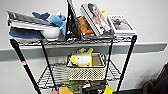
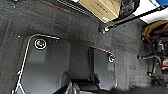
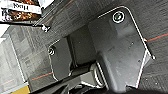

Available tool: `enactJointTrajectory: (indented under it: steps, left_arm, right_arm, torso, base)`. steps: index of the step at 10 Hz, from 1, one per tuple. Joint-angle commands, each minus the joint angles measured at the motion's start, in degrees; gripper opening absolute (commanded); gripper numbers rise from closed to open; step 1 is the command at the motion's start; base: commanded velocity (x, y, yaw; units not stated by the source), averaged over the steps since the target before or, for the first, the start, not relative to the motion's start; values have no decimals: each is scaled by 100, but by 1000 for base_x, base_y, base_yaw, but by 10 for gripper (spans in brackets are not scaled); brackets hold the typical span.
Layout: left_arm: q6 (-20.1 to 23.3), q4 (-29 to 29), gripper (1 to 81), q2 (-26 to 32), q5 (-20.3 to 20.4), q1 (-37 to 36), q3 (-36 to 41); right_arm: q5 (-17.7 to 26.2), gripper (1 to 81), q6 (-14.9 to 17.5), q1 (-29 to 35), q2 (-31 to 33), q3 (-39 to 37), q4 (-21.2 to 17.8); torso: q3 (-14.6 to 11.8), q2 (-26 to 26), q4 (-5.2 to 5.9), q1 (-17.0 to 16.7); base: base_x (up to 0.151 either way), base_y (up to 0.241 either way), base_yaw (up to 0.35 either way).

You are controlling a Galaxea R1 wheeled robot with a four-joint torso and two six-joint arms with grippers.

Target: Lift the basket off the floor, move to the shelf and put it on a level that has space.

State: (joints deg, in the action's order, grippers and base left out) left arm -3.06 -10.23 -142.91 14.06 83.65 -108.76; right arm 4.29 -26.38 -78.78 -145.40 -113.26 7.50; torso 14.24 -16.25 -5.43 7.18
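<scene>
The small rectangular beige woven basket (image 1: 86, 70) with a black rim sits upright on the flat black wire-grid tier (image 1: 51, 75) of the tall black metal wire rack (image 1: 126, 62), above dark grey carpet floor (image 2: 37, 20)

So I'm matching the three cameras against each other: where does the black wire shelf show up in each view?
Head view: the shelf stands in the middle, seen from the front, with the basket on its second tier.
Left wrist view: one black post with its caster foot, standing on the floor.
Right wrist view: a thin leg ending in a caster.
Shared landmark: the dark grey carpet under the caster, in both wrist views.
</scene>
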Motion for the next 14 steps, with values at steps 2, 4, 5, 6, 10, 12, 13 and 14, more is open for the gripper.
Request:
enactJointTrajectory:
  steps: [2, 4, 5, 6, 10, 12, 13, 14]
  left_arm:
    - [16, 267, 811, -888, -298, -2, -1172]
    - [16, 267, 811, -1125, -298, 24, -1532]
    - [16, 267, 811, -1293, -298, 24, -1797]
    - [16, 266, 811, -1554, -298, 33, -2232]
    - [16, 267, 811, -2591, -298, 25, -3964]
    - [16, 276, 811, -2919, -298, 33, -4496]
    - [16, 285, 811, -3033, -298, 33, -4707]
    - [16, 285, 811, -3113, -298, 33, -4909]
  right_arm:
    - [133, 811, 19, 6, -817, -1318, 515]
    - [133, 811, 28, -3, -1020, -1619, 542]
    - [133, 811, 54, -12, -1178, -1874, 586]
    - [133, 811, 63, -56, -1447, -2308, 630]
    - [142, 811, 63, -196, -2529, -3900, 1121]
    - [186, 811, 54, -117, -2919, -4335, 1210]
    - [186, 811, 54, -99, -3042, -4387, 1219]
    - [195, 811, 54, -90, -3121, -4405, 1228]
  torso:
    - [-563, 0, 0, 0]
    - [-409, -4, 0, -7]
    - [-450, -9, 0, -13]
    - [-490, -9, 0, -13]
    - [-477, -13, 0, -18]
    - [-477, -13, 0, -18]
    - [-477, -13, 0, -18]
    - [-477, -13, 0, -18]
  base:
    - [0, 0, 0]
    - [0, 0, 0]
    - [0, 0, 0]
    - [0, 0, 0]
    - [0, 0, 0]
    - [0, 0, 0]
    - [0, 0, 0]
    - [0, 0, 0]
